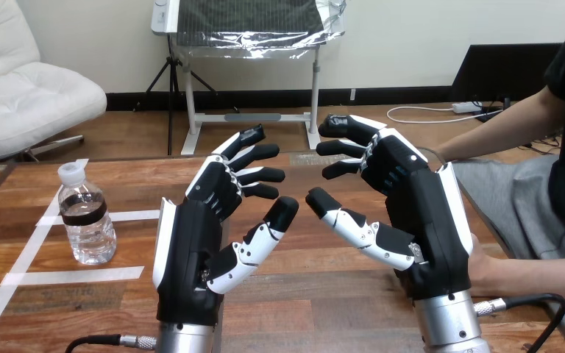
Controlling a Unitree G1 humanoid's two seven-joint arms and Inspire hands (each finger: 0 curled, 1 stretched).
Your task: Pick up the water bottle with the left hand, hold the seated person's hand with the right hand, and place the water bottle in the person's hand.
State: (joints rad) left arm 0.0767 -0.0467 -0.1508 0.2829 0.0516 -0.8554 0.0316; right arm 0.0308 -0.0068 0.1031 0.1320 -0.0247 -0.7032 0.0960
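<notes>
Your left hand (191, 250) is hovering above the table (324, 301) with its fingers spread and only loosely bent, gripping nothing. Your right hand (427, 220) is facing it close by, equally spread and carrying nothing. The water bottle (88, 220) is standing upright on the table, apart from the left hand on its left, beside white tape lines (66, 276). The person's hand (480, 268) is showing partly behind your right hand; whether they are touching, you cannot tell.

A wooden table (316, 301) spans the lower half of the frame. White tape strips (73, 276) lie on its left part: two level bands and one slanting line running toward the lower left corner.
</notes>
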